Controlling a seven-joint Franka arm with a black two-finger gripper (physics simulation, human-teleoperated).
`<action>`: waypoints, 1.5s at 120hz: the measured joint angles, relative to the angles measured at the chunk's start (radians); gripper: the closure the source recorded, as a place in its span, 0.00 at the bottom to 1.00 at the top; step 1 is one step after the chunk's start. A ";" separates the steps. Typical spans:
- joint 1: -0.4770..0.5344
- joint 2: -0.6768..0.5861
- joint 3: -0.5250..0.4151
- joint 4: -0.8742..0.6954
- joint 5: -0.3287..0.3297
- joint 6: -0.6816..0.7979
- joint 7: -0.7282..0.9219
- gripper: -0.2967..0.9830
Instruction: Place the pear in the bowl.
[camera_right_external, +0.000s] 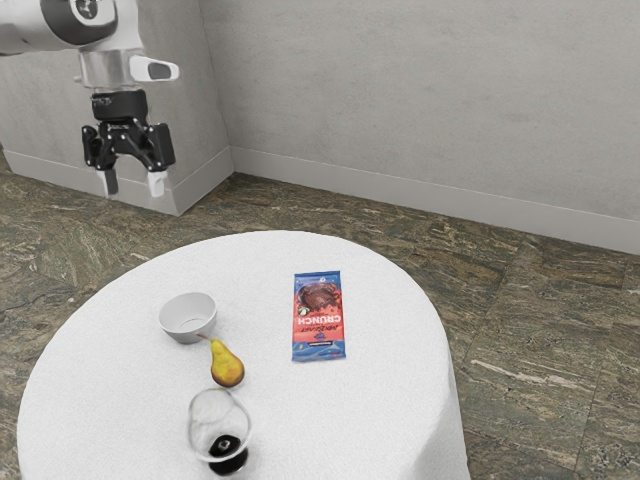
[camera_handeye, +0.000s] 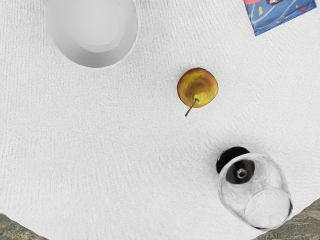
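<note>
**On the counter (camera_right_external: 120, 400), pear (camera_right_external: 228, 368) out of the bowl (camera_right_external: 186, 333): approach step**

Inboard of the counter's edge at the exterior view's left: bowl. Pear stands by it, stem up, small gap in the wrist view; glass (camera_handeye: 256, 192) on pear's other side, bar (camera_right_external: 319, 315) nearer the far edge.

Hand (camera_right_external: 132, 184) is high above the counter, fingers (camera_right_external: 157, 184) apart, nothing between them. I'd call this pre-grasp, very early in the task.

Next: center over pear, come straight down, close on the fat part, not the neck; taper could slip. Pick a finger line that clears both glass and bowl rim. Glass looks like the main knock risk. Then lift above the rim, short shift over bowl, lower, release. Round base may roll if nudged.
</note>
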 joint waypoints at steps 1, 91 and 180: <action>0.003 0.001 0.000 0.000 0.002 0.011 0.001 0.25; -0.255 0.370 -0.011 -0.056 0.079 0.245 -0.243 0.25; -0.224 0.485 -0.005 -0.139 0.081 0.257 -0.210 0.29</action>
